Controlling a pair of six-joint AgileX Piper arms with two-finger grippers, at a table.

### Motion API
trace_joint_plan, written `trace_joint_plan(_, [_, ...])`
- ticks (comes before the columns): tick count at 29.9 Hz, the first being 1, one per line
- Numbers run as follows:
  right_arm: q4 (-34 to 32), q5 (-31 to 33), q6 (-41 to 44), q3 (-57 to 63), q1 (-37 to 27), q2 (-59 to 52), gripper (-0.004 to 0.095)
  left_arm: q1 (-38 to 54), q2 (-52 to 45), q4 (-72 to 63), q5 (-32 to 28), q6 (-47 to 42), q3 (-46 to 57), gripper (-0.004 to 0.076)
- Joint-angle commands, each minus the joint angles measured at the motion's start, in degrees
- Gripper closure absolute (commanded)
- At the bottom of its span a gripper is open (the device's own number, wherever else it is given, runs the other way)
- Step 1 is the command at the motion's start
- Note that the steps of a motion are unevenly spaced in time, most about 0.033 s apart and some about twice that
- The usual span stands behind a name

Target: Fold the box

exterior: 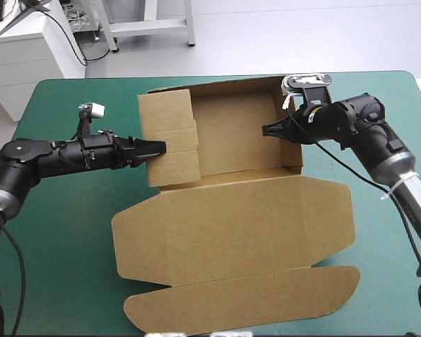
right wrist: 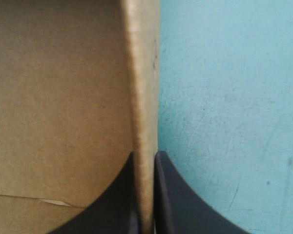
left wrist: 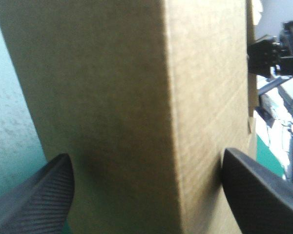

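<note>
– Box, where is it?
– It lies on the teal-green table, in the middle of the picture from above. It is brown. The tray part sits in the upper middle, with its walls standing up. The lid lies flat and big, and it goes down to the lower middle.
– What does the left gripper do?
– It comes in from the left side of the picture. Its tip is at the left wall of the tray, a wide piece with folds that stands up. Its black fingers stand far apart, let go, with a fold of board between them. I cannot tell if they touch it.
– And the right gripper?
– It reaches in from the upper right. Its black fingers pinch tight on the right wall of the tray. On one side of that wall is the inside of the tray. On the other side is the bare table.
</note>
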Motion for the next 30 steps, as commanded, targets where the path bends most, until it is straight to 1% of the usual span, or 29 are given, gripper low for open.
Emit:
trace_joint_plan(1, [0.3,-3.2,1.4,-1.6,0.1,-2.5,0.0923,-4.0,-4.3,3.8,-6.8,-9.5,-3.9,0.0138])
trace_joint_plan(3, [0.3,-3.2,1.5,-1.6,0.1,-2.5,0.0923,-7.1,-5.7,9.4,-11.4,-17.8,-4.6,0.0138])
trace_joint_plan(4, [0.3,-3.2,1.5,-1.6,0.4,-2.5,0.0923,-8.8,-6.3,12.4,-13.7,-20.4,-4.7,0.0138])
trace_joint_plan(7, [-3.0,-3.3,3.7,-1.6,2.1,-2.5,0.0923,-13.7,-7.4,20.7,-19.2,-29.0,-5.0,0.0138])
trace_joint_plan(9, [-6.1,-3.3,6.4,-1.6,3.6,-2.5,0.0923,-16.6,-7.5,26.8,-21.2,-33.9,-5.3,0.0138])
trace_joint_plan(10, [-8.6,-3.3,8.2,-1.6,4.5,-2.5,0.0923,-18.4,-7.5,31.3,-22.1,-38.2,-5.7,0.0138])
trace_joint_plan(13, [-13.2,-3.2,11.7,-1.6,6.9,-2.5,0.0923,-22.0,-7.5,41.0,-24.8,-48.2,-5.9,0.0139])
trace_joint_plan(16, [-15.4,-3.2,14.1,-1.8,8.2,-2.5,0.0923,-24.4,-7.5,48.3,-25.9,-57.4,-5.9,0.0139])
trace_joint_plan(18, [-15.6,-3.3,14.8,-2.1,8.7,-2.5,0.0923,-25.3,-7.5,52.5,-26.7,-61.6,-5.9,0.0139])
trace_joint_plan(21, [-14.8,-3.2,14.8,-3.4,8.7,-2.5,0.0923,-25.3,-7.1,55.1,-28.2,-65.2,-5.9,0.0139])
trace_joint_plan(30, [-14.7,-0.7,14.3,-7.3,8.7,-2.5,0.0923,-25.3,-5.6,56.4,-30.5,-65.0,-7.1,0.0151])
